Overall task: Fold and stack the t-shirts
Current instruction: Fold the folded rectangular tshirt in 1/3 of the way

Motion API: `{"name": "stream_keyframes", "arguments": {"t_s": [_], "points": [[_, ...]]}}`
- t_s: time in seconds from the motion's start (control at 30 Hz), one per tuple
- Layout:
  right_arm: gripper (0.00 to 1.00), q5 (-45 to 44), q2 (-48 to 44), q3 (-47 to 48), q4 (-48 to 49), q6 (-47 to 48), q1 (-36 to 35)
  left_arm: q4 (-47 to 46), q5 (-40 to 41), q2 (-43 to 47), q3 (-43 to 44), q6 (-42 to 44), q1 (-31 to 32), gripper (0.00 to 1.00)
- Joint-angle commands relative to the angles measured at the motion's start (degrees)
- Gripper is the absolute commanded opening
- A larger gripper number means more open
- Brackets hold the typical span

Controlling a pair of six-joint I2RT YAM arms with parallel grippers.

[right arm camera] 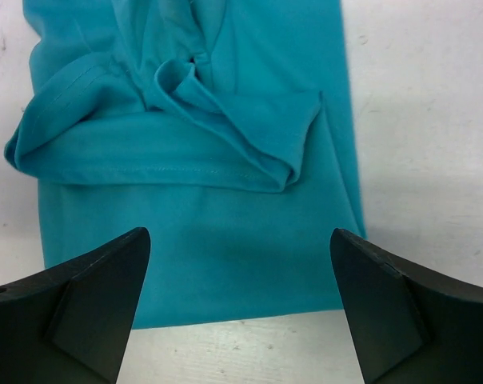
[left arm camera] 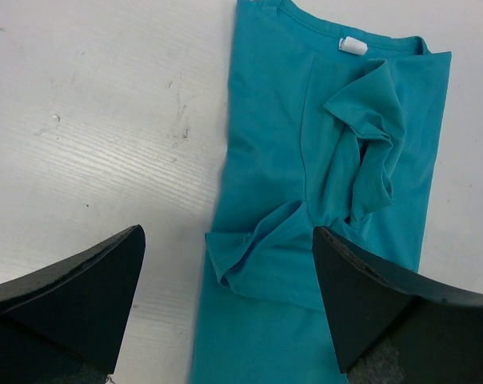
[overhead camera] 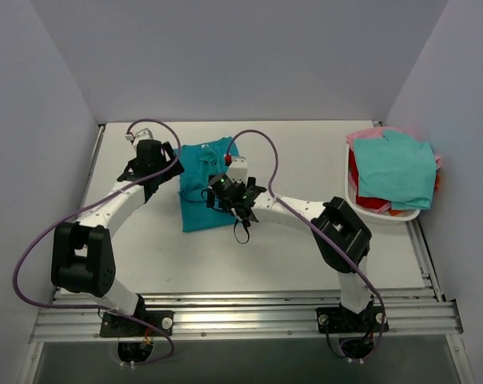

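Observation:
The deep teal-blue t-shirt lies partly folded on the white table, collar end toward the back. My left gripper is open and empty above the shirt's left edge; in the left wrist view the shirt shows its collar tag and bunched sleeves. My right gripper is open and empty above the shirt's right side; in the right wrist view the shirt shows a folded hem and its straight edge between the open jaws. An aqua-green t-shirt lies on top of red and pink ones in the basket.
A white plastic basket stands at the right edge of the table, heaped with shirts. Grey walls close in the table at back and both sides. A metal rail runs along the near edge.

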State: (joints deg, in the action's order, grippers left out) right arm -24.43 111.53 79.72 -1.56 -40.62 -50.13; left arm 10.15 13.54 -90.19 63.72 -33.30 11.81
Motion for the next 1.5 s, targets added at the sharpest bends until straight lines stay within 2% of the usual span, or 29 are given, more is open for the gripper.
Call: {"name": "stream_keyframes", "arguments": {"t_s": [0.0,0.13,0.37,0.97,1.13,1.47], "points": [[0.9,-1.85,2.19,0.52,0.86,-1.65,-0.85,-2.33,-1.32,2.13,-0.27,0.08,-0.39,0.94],[0.84,-1.85,4.66,1.4,1.03,-1.48,-0.41,-2.51,-1.24,2.04,-0.62,-0.01,-0.39,0.94],[0.83,-2.73,7.83,4.12,0.6,-0.95,0.47,-2.86,-1.15,1.86,-1.06,0.25,-0.39,0.94],[0.77,-1.42,6.25,5.79,1.03,0.63,5.13,-4.61,-1.94,-1.12,-0.71,0.16,-0.39,0.95],[0.61,-0.8,6.51,5.97,1.03,0.81,5.13,-4.7,-2.11,-1.48,-0.53,0.16,-0.39,0.95],[0.35,0.17,8.27,7.38,1.04,1.07,5.13,-4.79,-1.85,-1.83,-0.71,0.16,-0.39,0.95]]}}
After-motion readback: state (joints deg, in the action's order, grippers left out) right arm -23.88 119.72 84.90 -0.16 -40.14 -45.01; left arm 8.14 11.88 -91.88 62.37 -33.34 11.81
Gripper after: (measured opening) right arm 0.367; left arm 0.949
